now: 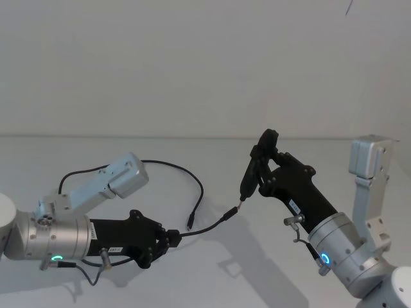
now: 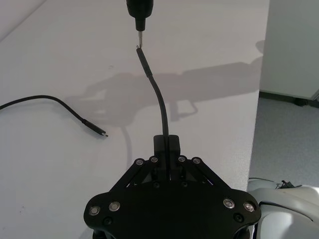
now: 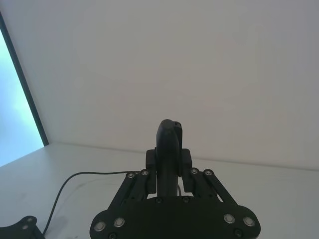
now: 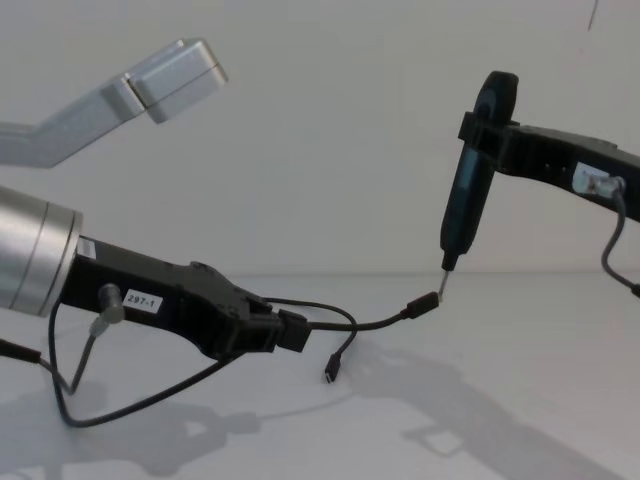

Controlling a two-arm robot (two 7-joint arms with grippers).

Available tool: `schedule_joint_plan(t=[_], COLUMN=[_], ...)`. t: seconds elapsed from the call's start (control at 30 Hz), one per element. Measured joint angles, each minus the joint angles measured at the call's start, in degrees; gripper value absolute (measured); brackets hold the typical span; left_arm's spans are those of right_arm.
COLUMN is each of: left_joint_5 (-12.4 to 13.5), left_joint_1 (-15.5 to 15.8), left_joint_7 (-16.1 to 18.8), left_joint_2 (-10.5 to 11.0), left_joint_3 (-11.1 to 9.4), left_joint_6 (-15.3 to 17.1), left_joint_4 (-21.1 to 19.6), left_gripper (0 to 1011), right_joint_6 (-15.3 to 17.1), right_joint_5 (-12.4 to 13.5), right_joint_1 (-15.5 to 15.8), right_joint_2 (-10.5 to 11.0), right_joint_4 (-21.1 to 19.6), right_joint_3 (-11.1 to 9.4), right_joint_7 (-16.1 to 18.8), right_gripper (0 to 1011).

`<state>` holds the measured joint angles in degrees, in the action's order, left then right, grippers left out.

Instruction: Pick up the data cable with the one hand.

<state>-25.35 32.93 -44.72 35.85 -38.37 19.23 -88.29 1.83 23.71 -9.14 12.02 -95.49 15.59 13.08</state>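
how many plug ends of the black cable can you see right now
2. One plug is raised off the table, right below the tip of the tool in the right gripper; the other plug lies on the table just in front of the left gripper.

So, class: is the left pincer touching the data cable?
Touching. Left wrist view shows the left pincer shut on the data cable, which rises from between its fingers.

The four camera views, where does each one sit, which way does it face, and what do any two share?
Head view: high, looking down at the table; both arms show.
Chest view: low, looking across; left gripper clamps the data cable.
Left wrist view: behind its fingers, looking along the cable to the black tool.
Right wrist view: behind the right gripper, shut on that tool, facing the wall.
Head and chest views share the plug meeting the tool's tip.
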Motion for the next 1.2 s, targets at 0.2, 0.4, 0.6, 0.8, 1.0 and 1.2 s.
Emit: schedule_joint_plan(t=[0.2, 0.4, 0.6, 0.8, 1.0, 1.2], left_joint_5=[0.0, 0.0, 0.0, 0.0, 0.0, 0.0], left_joint_1=[0.0, 0.0, 0.0, 0.0, 0.0, 0.0], left_joint_7=[0.0, 0.0, 0.0, 0.0, 0.0, 0.0], left_joint_2=[0.0, 0.0, 0.0, 0.0, 0.0, 0.0], left_joint_3=[0.0, 0.0, 0.0, 0.0, 0.0, 0.0], left_joint_6=[0.0, 0.0, 0.0, 0.0, 0.0, 0.0], left_joint_4=[0.0, 0.0, 0.0, 0.0, 0.0, 0.0], left_gripper=[36, 36, 36, 36, 36, 36], right_joint_6=[-0.4, -0.9, -1.3, -1.5, -1.5, -1.4], right_joint_5=[0.1, 0.1, 0.1, 0.0, 0.0, -0.1], right_joint_1=[-0.3, -0.5, -0.8, -1.0, -1.2, -1.2], right_joint_2=[0.0, 0.0, 0.0, -0.2, -0.3, -0.4], right_joint_4=[0.7, 1.4, 1.9, 2.5, 2.9, 3.0], right_joint_3=[-0.1, -0.2, -0.2, -0.2, -0.2, -0.2], right_joint_7=[0.3, 0.5, 0.6, 0.7, 0.8, 0.7], right_gripper=[279, 279, 279, 279, 279, 279])
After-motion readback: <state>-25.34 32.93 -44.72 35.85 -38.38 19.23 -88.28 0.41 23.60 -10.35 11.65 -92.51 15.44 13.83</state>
